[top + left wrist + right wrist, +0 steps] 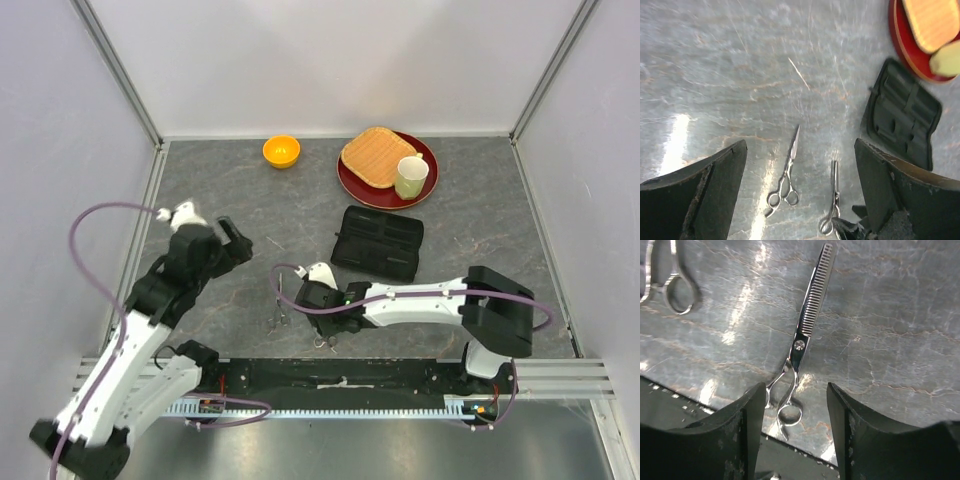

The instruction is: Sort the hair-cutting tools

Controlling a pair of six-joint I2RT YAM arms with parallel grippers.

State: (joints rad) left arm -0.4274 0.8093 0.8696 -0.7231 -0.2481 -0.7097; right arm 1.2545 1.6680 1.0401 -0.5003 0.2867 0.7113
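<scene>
Two silver scissors lie near the table's front edge. The plain pair is on the left and shows in the left wrist view. The toothed thinning pair lies right of it. My right gripper is open and low over the thinning pair, whose finger rings lie between my fingertips, untouched. My left gripper is open and empty, above and left of both pairs. No comb shows.
An open black zip case lies right of centre and shows in the left wrist view. Behind it a red plate holds a wooden board and a pale mug. An orange bowl sits at the back. The black front rail runs right in front of the scissors.
</scene>
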